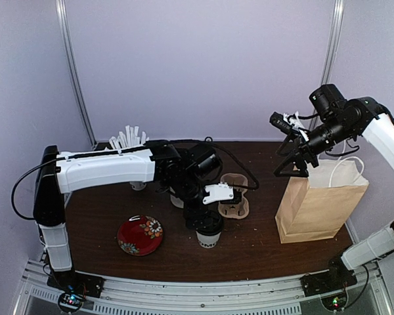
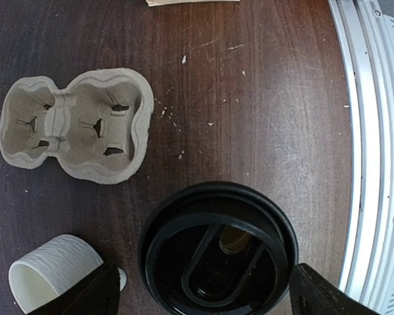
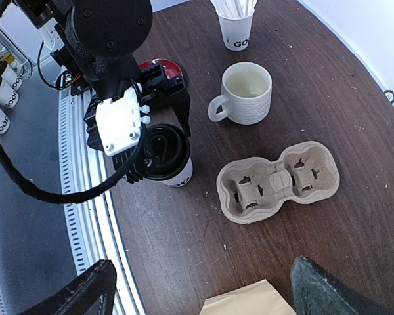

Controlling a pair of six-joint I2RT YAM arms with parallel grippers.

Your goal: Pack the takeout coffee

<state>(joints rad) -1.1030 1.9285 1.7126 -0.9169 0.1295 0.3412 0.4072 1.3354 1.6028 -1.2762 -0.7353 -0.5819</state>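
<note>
The left gripper [image 2: 203, 292] hangs with jaws spread, straddling the round black plastic lid [image 2: 220, 256] on the tall white paper cup [image 1: 209, 239], which stands upright directly beneath it. The right gripper [image 1: 291, 169], likewise spread, hovers well apart above the brown paper bag [image 1: 318, 203]. The left arm is the nearer.

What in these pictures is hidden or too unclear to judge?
Lettering on the takeout coffee cup: only partly readable in the top view; the left wrist view shows only its black lid.
Inside of the paper bag: the top view shows only its upper part; the right wrist view cuts it at the bottom edge.
White mug: left wrist view, cut off by the bottom edge.
</note>
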